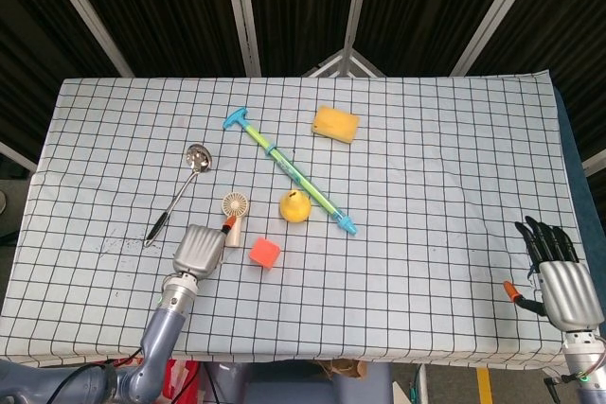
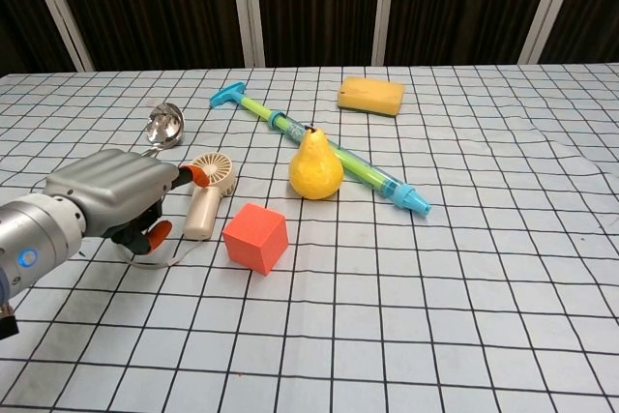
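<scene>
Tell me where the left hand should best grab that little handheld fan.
Probably the fan's cream handle, the long narrow part lying flat and pointing toward the left hand. Come from above on the near side; the round head is wider and the red cube crowds its right.

the left hand point(image 2: 116, 195) at lower left of the chest view has a brushed, matt metal shell. beside it the small fan point(image 2: 207, 194) looks like smooth cream plastic. the red cube point(image 2: 255, 237) is matt. the spoon point(image 2: 162, 127) is glossy metal, the pear point(image 2: 315, 167) smooth, the sponge point(image 2: 370, 95) porous. the surface point(image 2: 503, 239) wears slightly wrinkled checked cloth.
</scene>
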{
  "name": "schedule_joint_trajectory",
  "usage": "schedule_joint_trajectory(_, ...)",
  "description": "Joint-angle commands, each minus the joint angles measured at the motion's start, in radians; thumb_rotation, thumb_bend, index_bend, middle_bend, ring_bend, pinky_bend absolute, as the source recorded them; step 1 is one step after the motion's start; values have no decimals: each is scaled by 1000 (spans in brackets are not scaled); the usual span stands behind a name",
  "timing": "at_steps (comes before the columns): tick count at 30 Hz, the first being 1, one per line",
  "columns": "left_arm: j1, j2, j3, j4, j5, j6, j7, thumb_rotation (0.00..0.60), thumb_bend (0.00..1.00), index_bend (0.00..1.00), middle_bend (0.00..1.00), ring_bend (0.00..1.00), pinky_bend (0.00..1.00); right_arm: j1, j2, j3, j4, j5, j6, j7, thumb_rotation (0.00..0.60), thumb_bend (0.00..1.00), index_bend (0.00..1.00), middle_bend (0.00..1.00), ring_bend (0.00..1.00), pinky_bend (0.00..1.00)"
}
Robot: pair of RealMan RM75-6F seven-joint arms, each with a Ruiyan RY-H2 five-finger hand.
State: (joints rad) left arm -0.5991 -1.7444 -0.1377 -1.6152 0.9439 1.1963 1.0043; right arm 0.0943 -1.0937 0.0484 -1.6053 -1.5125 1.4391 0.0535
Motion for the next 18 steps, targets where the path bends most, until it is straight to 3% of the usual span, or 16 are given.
schedule_joint_trajectory(1, -3, -2, 2, 4, -2, 1, -1, 600, 718, 165, 874, 719, 735, 0, 0, 0, 0, 0, 0, -1, 600, 279, 70, 0, 0, 0)
schedule_joint_trajectory(18, -12, -19, 36, 44, -23, 0, -13, 600, 720, 175, 874, 719, 735, 0, 0, -1, 0, 0, 0, 2, 600, 279, 70, 0, 0, 0)
